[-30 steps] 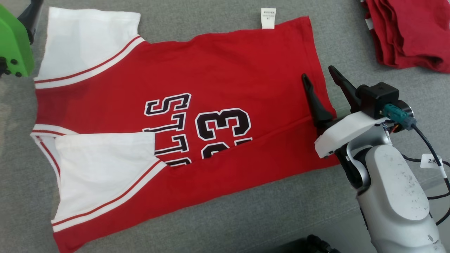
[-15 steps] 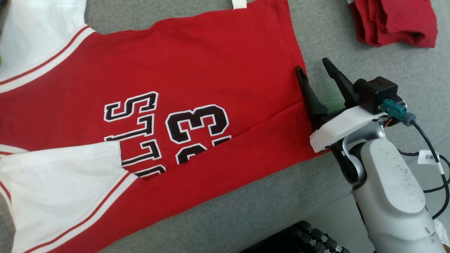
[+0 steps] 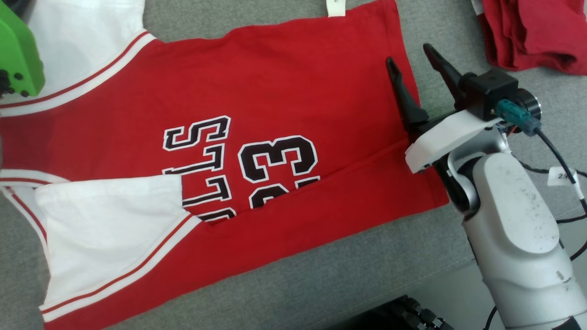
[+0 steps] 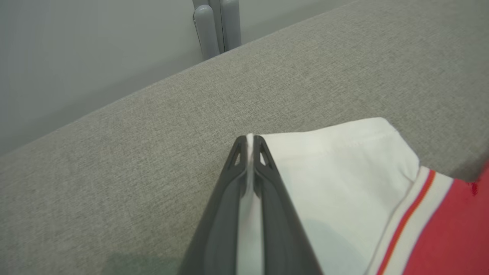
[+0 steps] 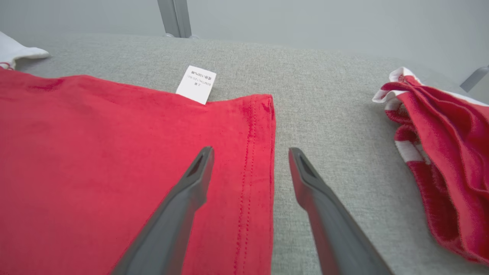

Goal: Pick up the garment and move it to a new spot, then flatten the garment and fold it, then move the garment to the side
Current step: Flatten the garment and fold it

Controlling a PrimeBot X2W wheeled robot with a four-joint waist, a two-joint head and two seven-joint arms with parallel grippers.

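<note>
The garment [image 3: 275, 91] is a red jersey with white sleeves and black lettering, lying spread on the grey surface, its lower side folded over. In the left wrist view my left gripper [image 4: 249, 138] is shut on the edge of a white sleeve [image 4: 344, 172], with cloth pinched between the fingers. The arm's green housing [image 3: 18, 55] sits over the upper-left sleeve. My right gripper [image 3: 408, 52] is open and straddles the garment's hem; one finger [image 5: 191, 183] lies over the red cloth [image 5: 95, 152] and the other [image 5: 313, 183] over bare surface.
A second red-and-white pile of cloth [image 3: 527, 32] lies at the far right [image 5: 447, 160]. A white label [image 5: 196, 84] sticks out from the garment's far edge. The grey surface [image 3: 321, 284] ends at the lower right, where cables [image 3: 568, 183] hang.
The head camera has shifted, so the whole picture moved. My left gripper has shut on the sleeve. The right gripper stays open at the hem.
</note>
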